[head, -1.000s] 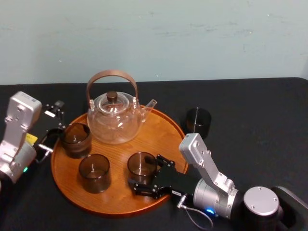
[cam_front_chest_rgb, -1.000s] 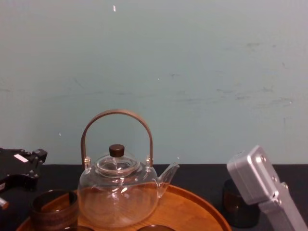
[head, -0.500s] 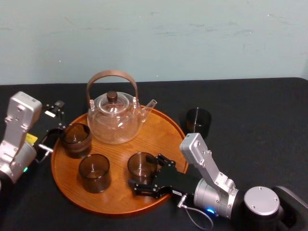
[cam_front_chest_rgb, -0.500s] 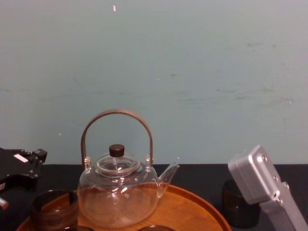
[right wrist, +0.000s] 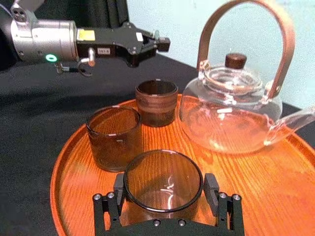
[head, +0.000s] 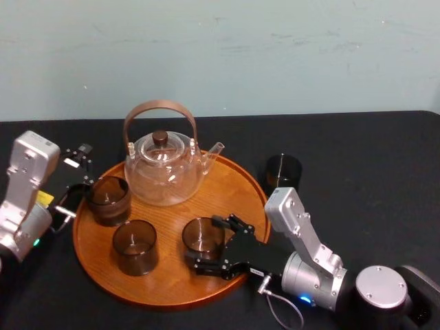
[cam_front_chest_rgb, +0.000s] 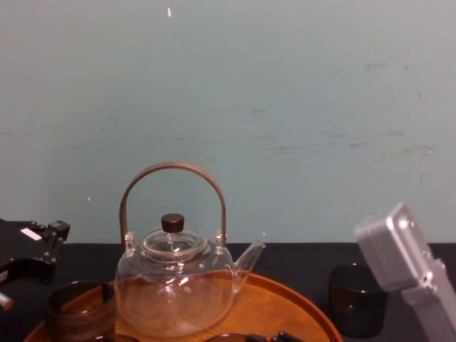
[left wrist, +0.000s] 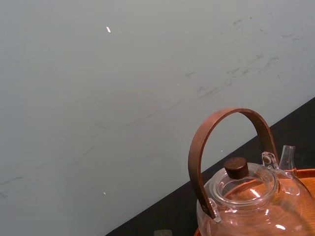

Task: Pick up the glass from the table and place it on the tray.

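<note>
A smoky brown glass (head: 203,237) stands upright on the round wooden tray (head: 234,189), near its front right rim. My right gripper (head: 214,245) is open, one finger on each side of this glass (right wrist: 162,183), and I cannot tell whether the pads touch it. Another dark glass (head: 283,173) stands on the black table (head: 371,172), just beyond the tray's right rim. My left gripper (head: 75,180) rests shut at the tray's left edge and holds nothing.
A clear glass teapot (head: 163,172) with a brown hoop handle stands at the back of the tray. Two more brown glasses (head: 108,199) (head: 135,246) stand on the tray's left side. The table's right half holds the other dark glass and my right arm.
My right arm has shifted slightly to the right and its gripper has risen a little. The glass between its fingers stayed put on the tray. The left arm has not moved.
</note>
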Motion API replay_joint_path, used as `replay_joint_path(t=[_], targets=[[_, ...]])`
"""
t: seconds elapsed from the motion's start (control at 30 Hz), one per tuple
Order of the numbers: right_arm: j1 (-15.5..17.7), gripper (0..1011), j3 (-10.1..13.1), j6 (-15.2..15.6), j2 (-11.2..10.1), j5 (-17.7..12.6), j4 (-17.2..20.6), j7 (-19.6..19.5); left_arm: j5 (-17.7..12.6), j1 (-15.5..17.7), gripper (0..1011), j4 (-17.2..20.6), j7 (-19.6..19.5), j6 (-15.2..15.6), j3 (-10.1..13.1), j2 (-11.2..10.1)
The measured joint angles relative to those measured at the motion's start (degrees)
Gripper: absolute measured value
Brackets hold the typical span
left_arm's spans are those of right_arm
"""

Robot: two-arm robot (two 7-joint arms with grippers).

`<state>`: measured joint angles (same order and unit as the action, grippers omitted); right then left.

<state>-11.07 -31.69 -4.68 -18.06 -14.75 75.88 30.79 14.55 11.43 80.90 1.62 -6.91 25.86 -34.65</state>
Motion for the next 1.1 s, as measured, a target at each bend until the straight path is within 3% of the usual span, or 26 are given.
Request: replay_joint_path(t=[1.1], targets=[[4.00, 1002, 1.67, 0.93, -5.14, -4.48, 10.26, 1.07, 0.00, 0.00, 0, 0.00, 0.00, 0.00, 0.00, 0.00]])
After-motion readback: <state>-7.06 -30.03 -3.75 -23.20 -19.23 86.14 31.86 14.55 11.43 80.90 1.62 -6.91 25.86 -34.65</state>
